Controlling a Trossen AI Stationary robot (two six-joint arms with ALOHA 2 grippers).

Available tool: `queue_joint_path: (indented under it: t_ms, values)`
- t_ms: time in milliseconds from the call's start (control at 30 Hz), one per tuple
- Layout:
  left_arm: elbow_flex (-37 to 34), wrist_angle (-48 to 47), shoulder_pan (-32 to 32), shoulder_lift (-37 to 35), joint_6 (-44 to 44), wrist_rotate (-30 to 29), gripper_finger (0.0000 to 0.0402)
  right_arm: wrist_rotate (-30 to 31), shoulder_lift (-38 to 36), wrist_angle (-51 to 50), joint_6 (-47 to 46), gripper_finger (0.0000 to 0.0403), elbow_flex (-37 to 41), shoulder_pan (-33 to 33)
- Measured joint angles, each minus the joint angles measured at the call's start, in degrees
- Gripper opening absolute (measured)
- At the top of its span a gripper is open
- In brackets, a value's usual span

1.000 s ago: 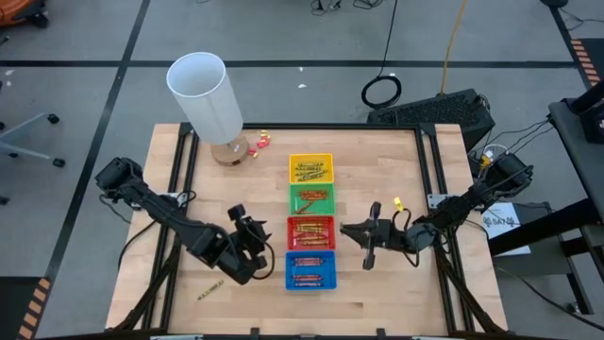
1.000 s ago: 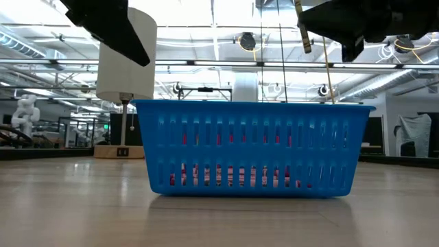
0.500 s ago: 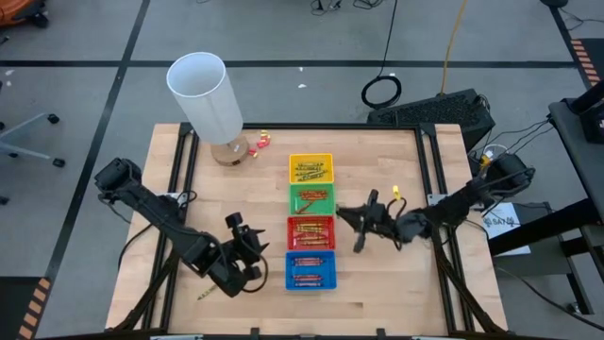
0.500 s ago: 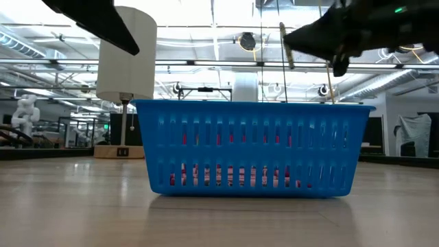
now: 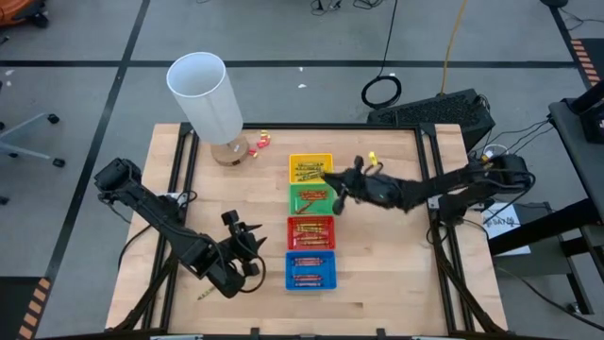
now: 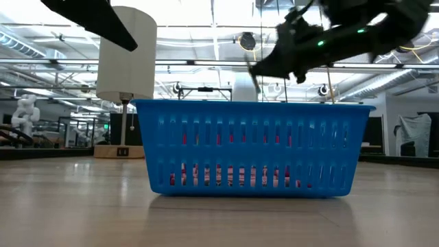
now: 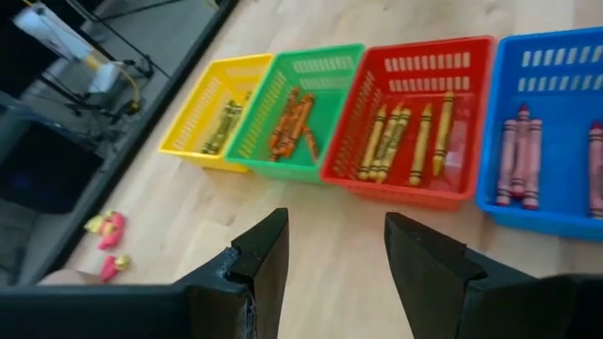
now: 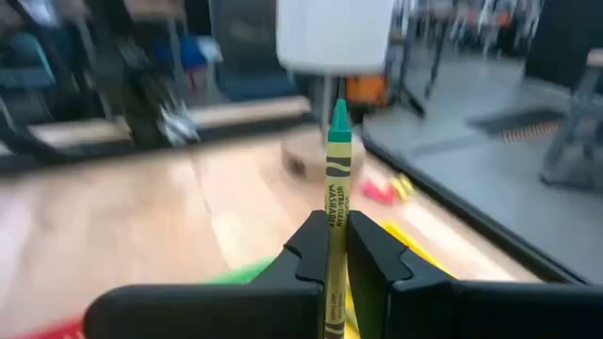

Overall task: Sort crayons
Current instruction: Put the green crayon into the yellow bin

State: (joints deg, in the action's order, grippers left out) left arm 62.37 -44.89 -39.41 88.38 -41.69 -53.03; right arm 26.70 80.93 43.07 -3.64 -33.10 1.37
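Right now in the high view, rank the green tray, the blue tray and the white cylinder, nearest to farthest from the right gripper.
1. Green tray, just beside the right gripper.
2. Blue tray, at the row's near end.
3. White cylinder, at the table's far left corner.

Low view: blue tray (image 6: 254, 147) blocks the other trays behind it; crayons (image 6: 233, 177) inside show only as reddish bits through the slots. Left arm cut off by top edge here, its gripper partly in frame. Right gripper (image 6: 255, 71) blurred, held stick barely readable. Right wrist view: background smeared, white cylinder (image 8: 334, 33) cut at top, held crayon (image 8: 335, 202) lower end in plain view between the fingers, down to the bottom edge. Left wrist view: blue tray cut by right edge. High view: crayon colours in trays too small to tell, loose stick (image 5: 209, 289) colour unclear
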Motion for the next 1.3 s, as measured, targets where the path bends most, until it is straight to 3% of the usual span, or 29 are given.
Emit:
queue_joint_path:
  t_ms: [167, 300, 600, 1033, 1300]
  values:
    - [0.02, -2.41, 0.06, 0.00, 0.05, -3.18, 0.0173, -7.73, 0.00, -17.93, -0.09, 0.0009, -7.06, -7.08]
    - [0.02, -5.31, 0.17, 0.00, 0.06, -5.72, 0.0173, -13.18, 0.00, -22.86, 1.55, 0.0009, -9.40, -11.78]
    - [-3.23, -7.11, 2.26, -0.02, -0.06, -9.97, 0.0173, -20.60, 0.85, -21.51, 4.57, 0.0009, -9.71, -19.59]
    - [-4.90, -7.14, 5.06, -0.02, -1.05, -8.68, 0.0173, -20.81, 9.96, -15.82, 5.88, 0.0010, -9.69, -21.73]
    - [-4.90, -6.48, 5.06, -0.04, -1.42, -8.10, 0.0173, -20.76, 14.31, -12.34, 4.99, 0.0057, -9.71, -22.01]
